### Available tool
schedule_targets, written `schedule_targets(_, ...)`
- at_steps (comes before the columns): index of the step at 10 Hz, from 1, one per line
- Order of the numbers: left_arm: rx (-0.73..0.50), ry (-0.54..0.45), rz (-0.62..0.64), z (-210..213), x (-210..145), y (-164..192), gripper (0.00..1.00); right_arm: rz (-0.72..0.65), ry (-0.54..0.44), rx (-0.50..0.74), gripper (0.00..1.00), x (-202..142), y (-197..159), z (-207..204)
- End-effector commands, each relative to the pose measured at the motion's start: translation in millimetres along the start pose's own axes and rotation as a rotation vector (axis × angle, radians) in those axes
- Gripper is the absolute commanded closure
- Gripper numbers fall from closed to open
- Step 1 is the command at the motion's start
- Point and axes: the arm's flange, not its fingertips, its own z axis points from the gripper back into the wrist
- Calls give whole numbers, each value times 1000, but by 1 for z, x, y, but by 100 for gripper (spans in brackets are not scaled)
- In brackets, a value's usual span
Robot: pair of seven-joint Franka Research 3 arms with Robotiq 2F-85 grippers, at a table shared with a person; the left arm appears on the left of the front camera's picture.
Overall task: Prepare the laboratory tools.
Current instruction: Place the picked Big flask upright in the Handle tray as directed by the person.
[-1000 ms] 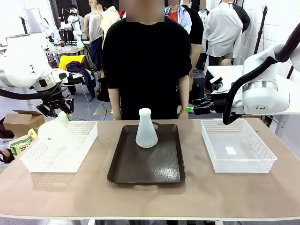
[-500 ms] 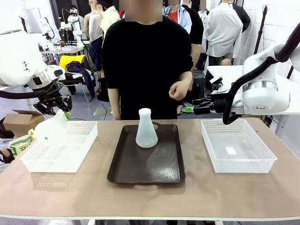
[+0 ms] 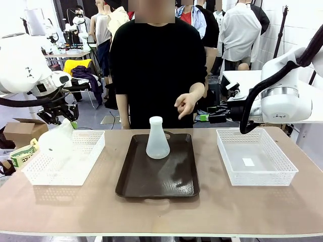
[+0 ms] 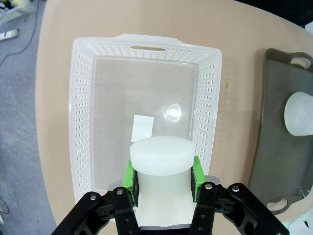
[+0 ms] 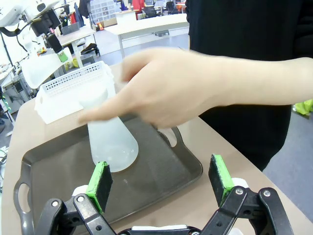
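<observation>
The left claw clamps the neck of a frosted-white conical flask, holding it tilted above the white mesh basket at the counter's left end — not yet set down. The right claw stands wide, holding nothing, near the dark brown tray in the middle. A second frosted conical flask stands upright on that tray's far part, and the person's hand hovers above it. The right white basket holds no flask — by my reckoning, roughly half remains.

robot lab: arms, crowded workbenches
</observation>
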Motion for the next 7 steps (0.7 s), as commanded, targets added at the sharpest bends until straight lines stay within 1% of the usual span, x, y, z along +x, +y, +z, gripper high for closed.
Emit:
schedule_targets(1, 1, -2, 0, 2, 1, 1, 100, -8, 17, 11, 0, 1, -2, -1)
schedule_targets(7, 0, 0, 0, 0, 0, 0, 100, -8, 17, 11, 0, 1, -2, -1)
